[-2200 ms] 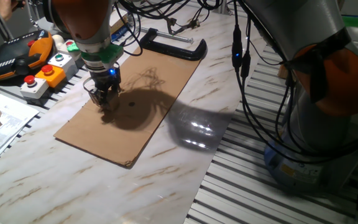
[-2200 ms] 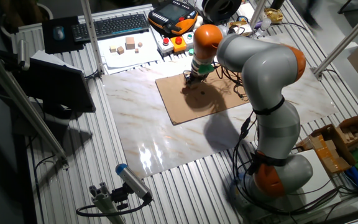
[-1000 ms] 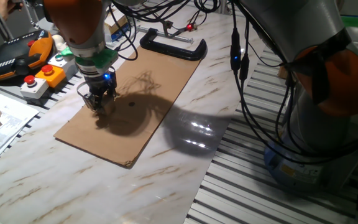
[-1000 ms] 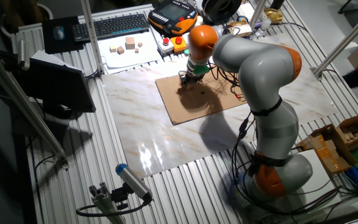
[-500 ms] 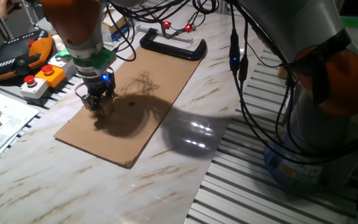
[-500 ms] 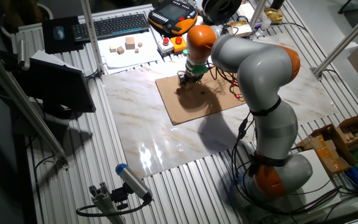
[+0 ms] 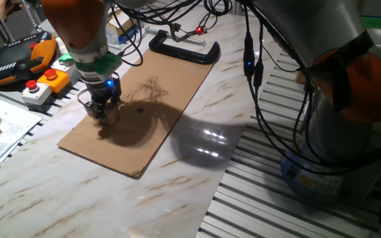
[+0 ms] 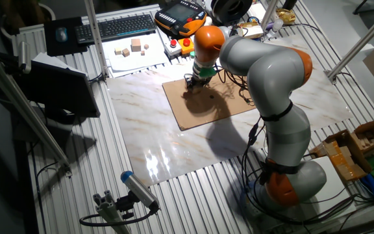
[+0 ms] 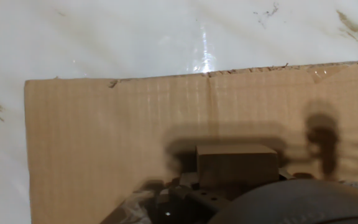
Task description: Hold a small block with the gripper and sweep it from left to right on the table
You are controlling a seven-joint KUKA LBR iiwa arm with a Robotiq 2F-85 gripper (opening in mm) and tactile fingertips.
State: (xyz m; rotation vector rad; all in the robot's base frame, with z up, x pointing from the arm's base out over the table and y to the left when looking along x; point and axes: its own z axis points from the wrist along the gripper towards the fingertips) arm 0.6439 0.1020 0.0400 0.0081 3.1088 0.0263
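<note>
My black gripper [image 7: 100, 114], with its blue light and green ring, stands tip-down on the left part of the brown cardboard sheet [image 7: 167, 89] lying on the marble table [image 7: 177, 192]. The other fixed view shows the gripper [image 8: 192, 82] near the sheet's far corner. In the hand view the small block [image 9: 235, 163] sits in shadow right at my fingertips, resting on the cardboard, and the jaws are shut on it. In both fixed views the fingers partly hide the block.
A black C-clamp [image 7: 184, 49] lies at the cardboard's far end. Button boxes [image 7: 45, 82] and an orange pendant [image 7: 15, 63] sit left of the table. A paper with loose cubes [image 8: 135, 49] and a keyboard [image 8: 125, 26] lie beyond. Cables hang over the sheet.
The gripper has slid with the block across the cardboard toward the sheet's left edge in the one fixed view. Its shadow moved with it.
</note>
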